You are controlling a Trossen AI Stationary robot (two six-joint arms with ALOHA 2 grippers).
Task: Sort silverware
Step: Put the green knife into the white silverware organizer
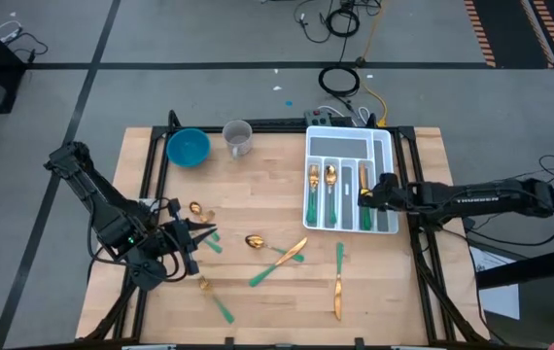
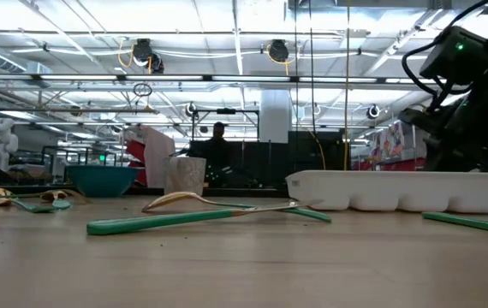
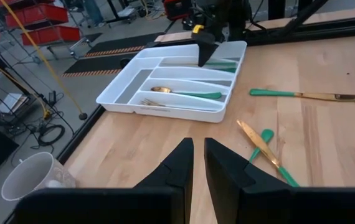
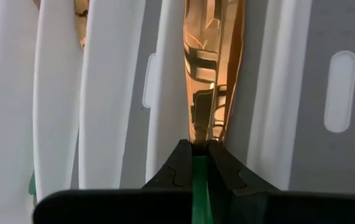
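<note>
While the right hand (image 1: 366,195) grips a knife (image 1: 363,183) over the white tray (image 1: 390,185), the left hand (image 1: 197,236) waits with its fingers a little apart.

From above, loose silverware (image 1: 277,264) lies on the table (image 1: 258,175) between both hands, just beside the left one. From the left wrist, a green-handled knife (image 3: 308,95) lies on the wood near the tray (image 3: 121,93). From the right wrist, the right hand (image 4: 200,149) is clamped on the knife (image 4: 212,56), whose gold blade points out over a tray slot.
</note>
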